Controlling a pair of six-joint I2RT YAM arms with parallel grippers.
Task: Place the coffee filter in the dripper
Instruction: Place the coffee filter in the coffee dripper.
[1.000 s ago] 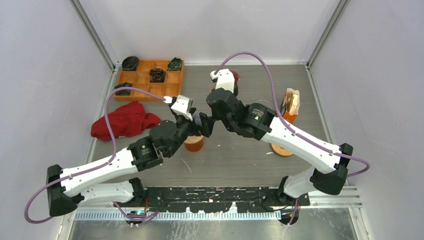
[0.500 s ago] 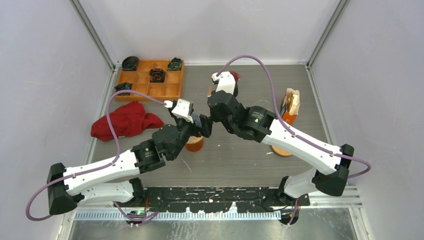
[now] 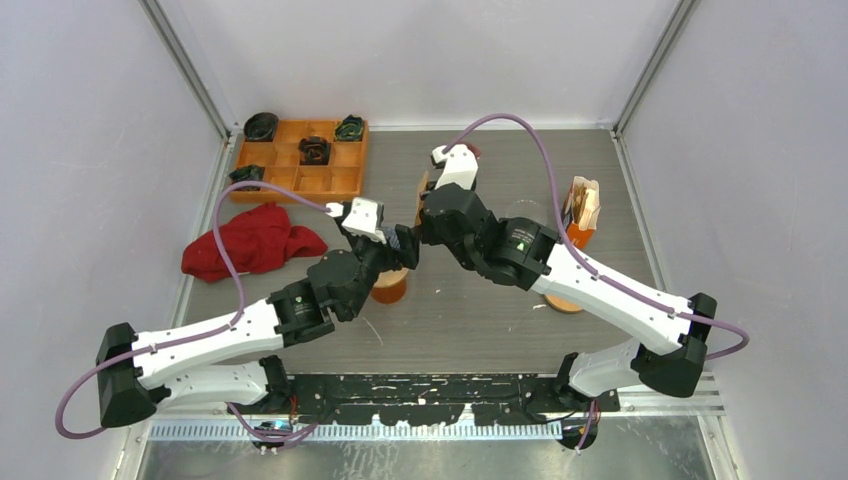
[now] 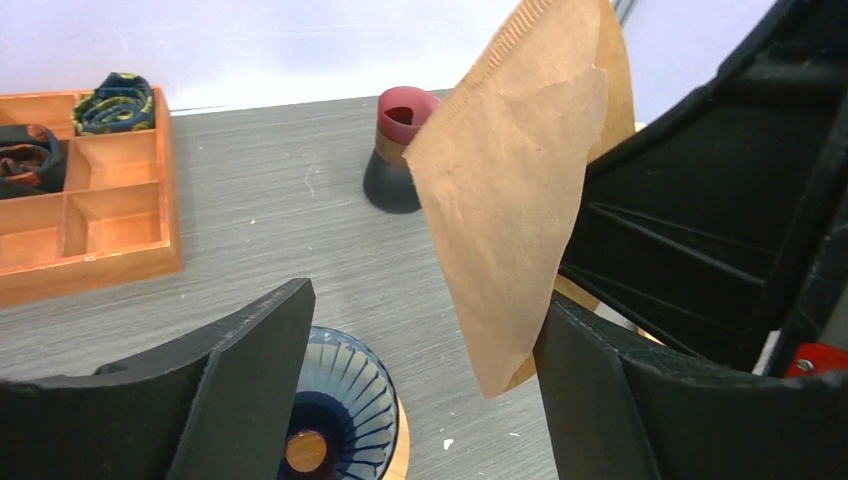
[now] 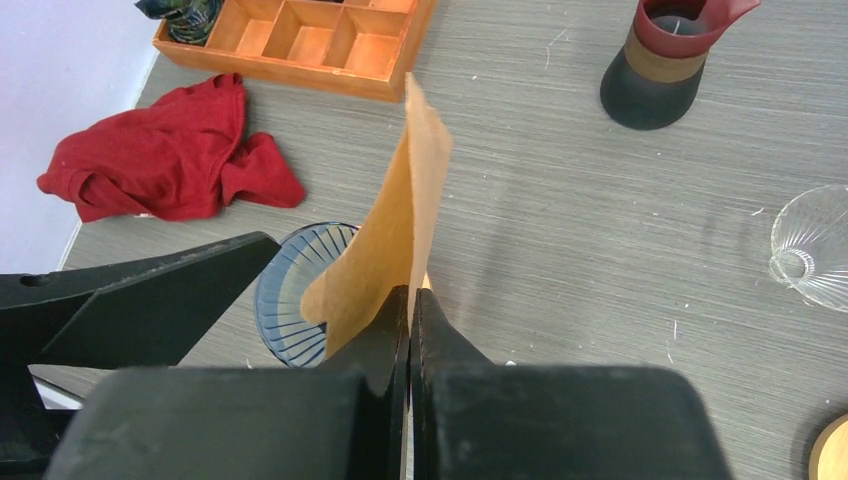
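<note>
A brown paper coffee filter (image 5: 400, 230) is pinched by its edge in my shut right gripper (image 5: 410, 300) and held upright above the table. The blue ribbed dripper (image 5: 285, 290) stands on a wooden base just below and left of it. In the left wrist view the filter (image 4: 520, 180) hangs between the fingers of my open left gripper (image 4: 425, 300), close to the right finger, with the dripper (image 4: 345, 400) below by the left finger. From above, both grippers meet over the dripper (image 3: 388, 288).
An orange compartment tray (image 3: 300, 155) sits at the back left, with a red cloth (image 3: 250, 240) in front of it. A red and black server (image 5: 670, 60) stands at the back. A glass dripper (image 5: 815, 245), a filter stack (image 3: 582, 205) and a wooden coaster (image 3: 565, 300) are on the right.
Both arms have shifted slightly; the right gripper with the filter turned a little, and the left gripper stayed under it, over the dripper.
</note>
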